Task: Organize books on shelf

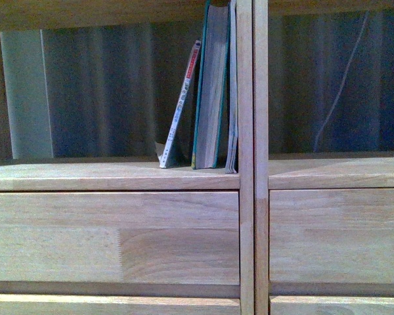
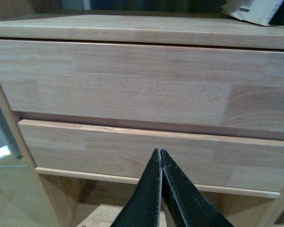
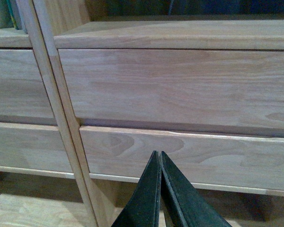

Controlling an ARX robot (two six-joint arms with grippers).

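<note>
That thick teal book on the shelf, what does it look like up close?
The thick teal hardcover stands nearly upright in the shelf's left compartment, its greyish page block facing the camera between teal covers. The thin leaning booklet is on one side and a slim pale book by the wooden divider on the other. Its top is out of frame.

The teal hardcover (image 1: 212, 85) runs past the front view's top edge, and its cover art cannot be seen. The slim book (image 1: 233, 92) shows only an edge against the upright. Print on the booklet's spine (image 1: 181, 105) is too small to read
</note>
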